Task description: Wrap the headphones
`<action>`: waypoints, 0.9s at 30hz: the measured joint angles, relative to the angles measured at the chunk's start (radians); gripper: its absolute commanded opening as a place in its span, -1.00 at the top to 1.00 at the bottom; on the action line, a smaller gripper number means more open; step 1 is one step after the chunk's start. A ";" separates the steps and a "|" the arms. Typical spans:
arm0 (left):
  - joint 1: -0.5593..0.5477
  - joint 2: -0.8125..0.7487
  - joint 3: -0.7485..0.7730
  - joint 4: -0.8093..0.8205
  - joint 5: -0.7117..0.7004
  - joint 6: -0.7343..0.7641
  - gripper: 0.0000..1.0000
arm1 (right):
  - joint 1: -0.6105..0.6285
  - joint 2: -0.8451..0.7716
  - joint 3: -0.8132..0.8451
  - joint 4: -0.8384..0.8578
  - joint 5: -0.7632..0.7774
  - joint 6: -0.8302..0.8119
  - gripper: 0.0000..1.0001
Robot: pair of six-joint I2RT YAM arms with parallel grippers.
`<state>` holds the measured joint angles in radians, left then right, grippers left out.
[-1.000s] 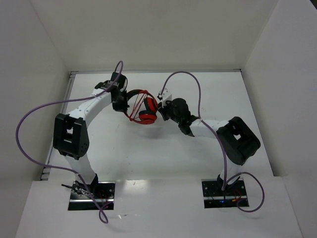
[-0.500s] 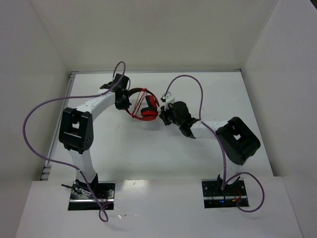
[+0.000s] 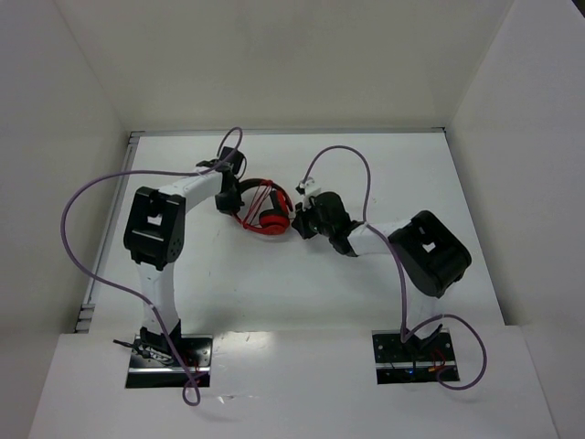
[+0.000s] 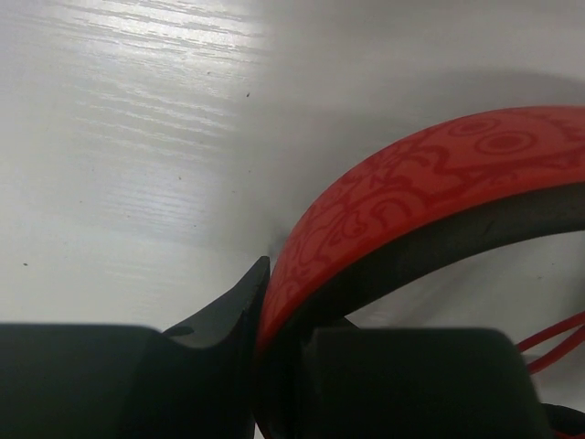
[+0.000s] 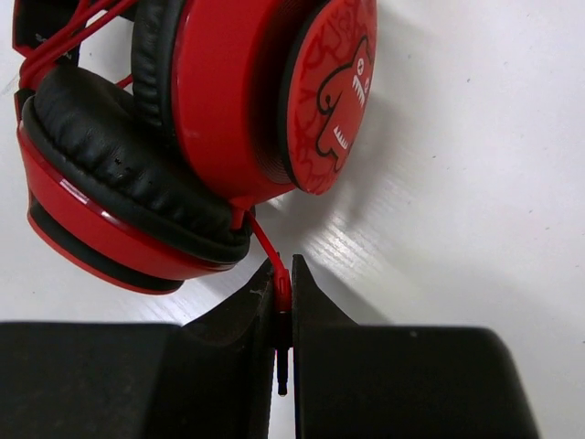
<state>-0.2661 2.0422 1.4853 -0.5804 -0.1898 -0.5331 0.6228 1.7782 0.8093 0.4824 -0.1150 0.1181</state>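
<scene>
The red headphones (image 3: 265, 207) sit at the middle back of the table, cord strands stretched across the headband. My left gripper (image 3: 228, 198) is shut on the red, black-lined headband (image 4: 393, 197) at its left end. My right gripper (image 3: 300, 219) is just right of the ear cups (image 5: 228, 101) and is shut on the plug end of the thin red cord (image 5: 281, 288). The metal plug tip sits between the fingers. The cord runs from my right fingers up behind the lower ear cup.
Thick purple robot cables (image 3: 101, 187) loop over both arms. White walls (image 3: 91, 110) close the table at the left, back and right. The white table (image 3: 302, 283) lies bare in front of the headphones.
Both arms have shifted: the left arm's elbow moved right and the headphones moved slightly toward the middle. The right gripper moved slightly toward the front of the table with the cord end.
</scene>
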 measured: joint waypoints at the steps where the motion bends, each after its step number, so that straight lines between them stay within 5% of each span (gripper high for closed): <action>1: 0.000 0.007 0.000 0.003 -0.001 0.005 1.00 | 0.000 0.006 0.000 0.000 -0.004 0.005 0.93; 15: -0.035 0.062 0.067 0.003 -0.092 0.070 1.00 | -0.002 0.066 0.000 -0.006 -0.013 0.024 0.83; 21: -0.036 0.062 0.067 0.014 -0.126 0.087 0.75 | -0.014 0.066 0.005 -0.029 -0.007 0.035 0.50; 27: -0.034 0.060 0.057 0.033 -0.145 0.098 0.72 | -0.027 0.071 0.074 -0.137 0.018 0.038 0.14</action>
<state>-0.2996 2.1025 1.5421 -0.5472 -0.3344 -0.4347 0.5957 1.8488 0.8837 0.3454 -0.0967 0.1558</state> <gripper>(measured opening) 0.192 0.370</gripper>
